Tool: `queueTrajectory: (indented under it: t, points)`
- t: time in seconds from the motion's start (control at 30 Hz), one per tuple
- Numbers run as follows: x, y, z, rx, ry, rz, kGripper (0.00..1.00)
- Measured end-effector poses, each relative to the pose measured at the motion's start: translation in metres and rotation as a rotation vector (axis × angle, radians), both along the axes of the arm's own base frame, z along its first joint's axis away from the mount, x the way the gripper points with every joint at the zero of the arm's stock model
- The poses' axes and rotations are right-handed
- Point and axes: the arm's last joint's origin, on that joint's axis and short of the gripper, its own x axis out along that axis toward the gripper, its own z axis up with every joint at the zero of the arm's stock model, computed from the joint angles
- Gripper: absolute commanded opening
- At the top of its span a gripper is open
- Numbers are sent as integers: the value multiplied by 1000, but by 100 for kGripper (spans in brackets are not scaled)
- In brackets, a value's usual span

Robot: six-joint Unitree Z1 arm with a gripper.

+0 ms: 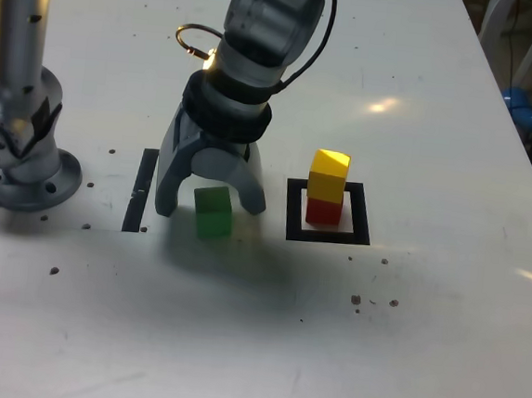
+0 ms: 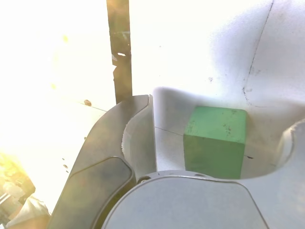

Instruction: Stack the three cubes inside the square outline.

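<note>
Spread wide around green cube (image 1: pixel 214 215), beside square outline (image 1: pixel 364 214); looks light, stiff; best pinched by opposite sides.

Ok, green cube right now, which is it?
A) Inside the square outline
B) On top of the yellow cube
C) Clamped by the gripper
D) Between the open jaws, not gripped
D: the gripper is open around the green cube, with a gap on both sides.
</note>
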Motion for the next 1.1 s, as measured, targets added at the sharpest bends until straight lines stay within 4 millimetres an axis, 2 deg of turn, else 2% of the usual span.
queueTrajectory:
  t: [0.13, 0.3, 0.4, 1.1]
  points:
    - [1, 0, -2, -2, -1, 0, 71]
    - [3, 0, -4, -1, -17, -1, 40]
    - [5, 0, -3, 7, -29, -7, 30]
    - [6, 0, -3, 6, -38, -14, 29]
